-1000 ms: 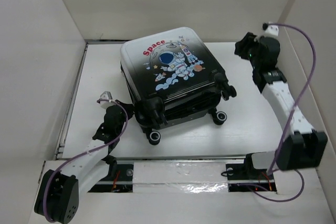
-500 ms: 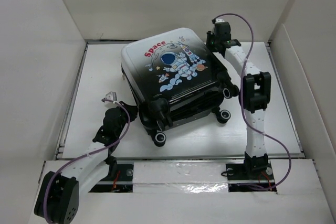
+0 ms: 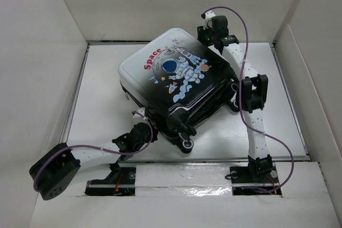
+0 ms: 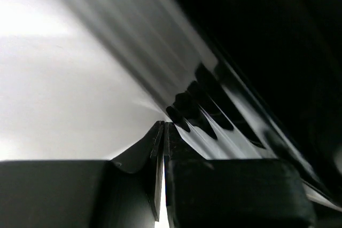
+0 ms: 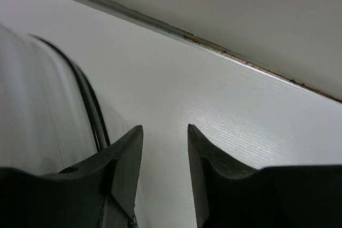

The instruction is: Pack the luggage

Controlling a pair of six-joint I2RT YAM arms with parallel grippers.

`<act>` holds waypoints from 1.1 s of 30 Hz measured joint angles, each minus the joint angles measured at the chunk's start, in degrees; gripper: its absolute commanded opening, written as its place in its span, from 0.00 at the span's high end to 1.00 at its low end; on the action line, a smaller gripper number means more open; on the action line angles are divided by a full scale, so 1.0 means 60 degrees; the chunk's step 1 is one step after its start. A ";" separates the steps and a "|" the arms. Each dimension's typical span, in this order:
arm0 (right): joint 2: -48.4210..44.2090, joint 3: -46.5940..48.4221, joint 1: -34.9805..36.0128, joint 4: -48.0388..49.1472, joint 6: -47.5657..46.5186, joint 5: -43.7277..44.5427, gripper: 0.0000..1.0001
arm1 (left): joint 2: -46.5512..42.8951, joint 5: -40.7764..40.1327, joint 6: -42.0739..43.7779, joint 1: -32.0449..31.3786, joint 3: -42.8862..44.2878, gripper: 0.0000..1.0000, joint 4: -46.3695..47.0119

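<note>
The luggage (image 3: pixel 176 76) lies shut on the white table (image 3: pixel 101 89), astronaut side up, turned at an angle with its wheels toward the near right. My left gripper (image 3: pixel 147 131) is shut and empty, low by the case's near left corner. In the left wrist view its tips (image 4: pixel 164 125) press against the ribbed black-and-white shell (image 4: pixel 224 100). My right gripper (image 3: pixel 206 37) hangs at the far right corner of the case. In the right wrist view it (image 5: pixel 164 132) is open over bare table, with the blurred shell edge (image 5: pixel 48 132) just to its left.
White walls enclose the table on the left, back (image 3: pixel 176 4) and right (image 3: pixel 302 78). The seam between back wall and table (image 5: pixel 224 52) runs close behind my right gripper. A taped rail (image 3: pixel 181 173) lies along the near edge between the arm bases.
The luggage has swung round. My left arm has dropped low and reached right to its near corner. My right gripper moved left to the far corner.
</note>
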 measured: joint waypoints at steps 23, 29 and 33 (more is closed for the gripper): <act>-1.1060 -1.0211 -0.0004 0.4499 0.2375 0.0127 0.99 | -0.5169 -0.4809 0.0095 -0.1399 0.3206 0.95 -0.3632; -1.4644 -1.5453 0.0025 0.5421 0.3300 0.1504 1.00 | -0.3082 -0.4430 0.0729 0.0131 0.4830 1.00 -0.1894; -1.5908 -1.7628 0.0033 0.5198 0.3865 0.2368 1.00 | -0.1166 -0.1898 0.0525 0.3166 0.6561 1.00 -0.1147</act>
